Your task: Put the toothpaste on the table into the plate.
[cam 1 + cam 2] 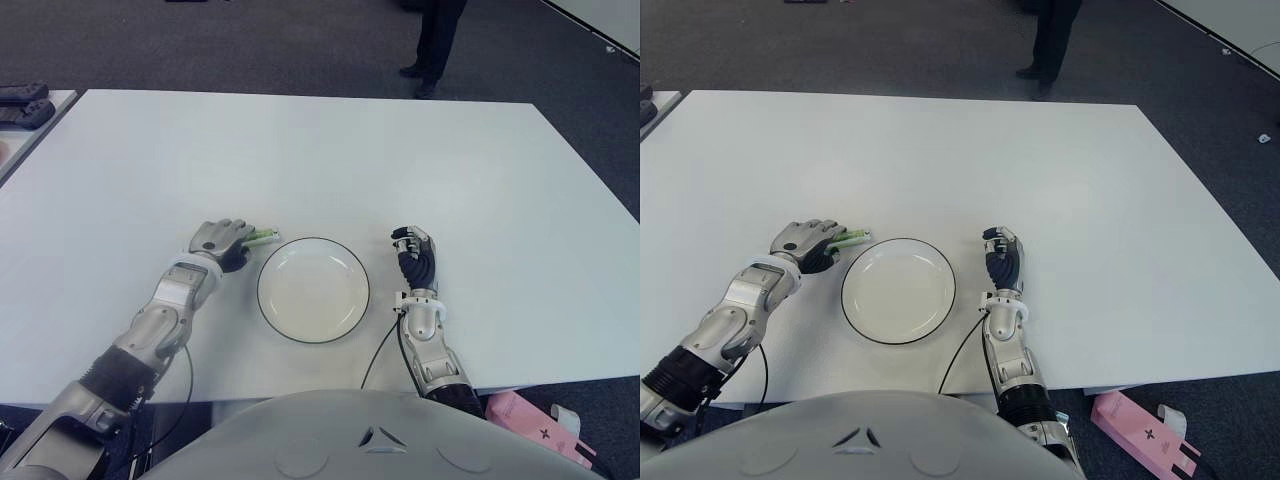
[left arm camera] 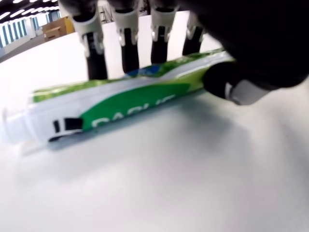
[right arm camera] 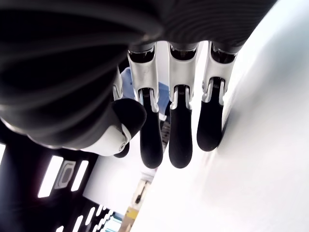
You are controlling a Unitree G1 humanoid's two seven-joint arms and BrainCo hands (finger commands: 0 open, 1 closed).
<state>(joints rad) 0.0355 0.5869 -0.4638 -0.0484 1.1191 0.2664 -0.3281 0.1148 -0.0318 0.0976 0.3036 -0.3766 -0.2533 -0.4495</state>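
A green and white toothpaste tube lies flat on the white table, just left of the empty white plate with its dark rim. My left hand is over the tube, fingers down behind it and the thumb pressed on its near side. Only the tube's end pokes out from under the hand toward the plate. My right hand shows to the right of the plate, fingers loosely curled and holding nothing.
A person's legs stand beyond the table's far edge. Dark objects sit on another surface at the far left. A pink box lies on the floor near the front right corner.
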